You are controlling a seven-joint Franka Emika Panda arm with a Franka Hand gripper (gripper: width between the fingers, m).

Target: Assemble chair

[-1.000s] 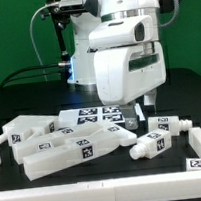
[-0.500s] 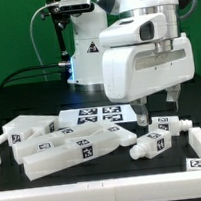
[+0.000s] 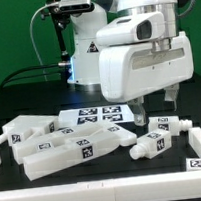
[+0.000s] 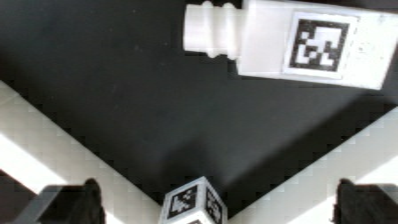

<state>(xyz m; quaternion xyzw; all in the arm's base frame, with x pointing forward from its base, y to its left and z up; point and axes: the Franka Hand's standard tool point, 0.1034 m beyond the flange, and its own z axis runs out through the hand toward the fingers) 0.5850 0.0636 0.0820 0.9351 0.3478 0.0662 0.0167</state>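
The chair lies as loose matte-white parts on the black table. Several tagged bars and blocks (image 3: 68,147) are heaped at the exterior view's left. Two short pegged pieces lie at the right: one (image 3: 151,143) nearer the front, one (image 3: 169,124) behind it. My gripper (image 3: 157,107) hangs open above these two, holding nothing. In the wrist view, a tagged piece with a ribbed neck (image 4: 285,40) lies ahead of the gripper (image 4: 217,208). The tagged end of another piece (image 4: 196,198) shows between the dark fingers (image 4: 71,205), below them and not gripped.
The marker board (image 3: 95,116) lies flat behind the heap, near the robot's base. A white rail (image 3: 199,143) borders the table at the exterior view's right and front; in the wrist view, white bands (image 4: 36,135) run on both sides.
The arm has swung toward the exterior view's right, now over the two short pieces. It has hardly moved in the last half second. The jaws stayed open.
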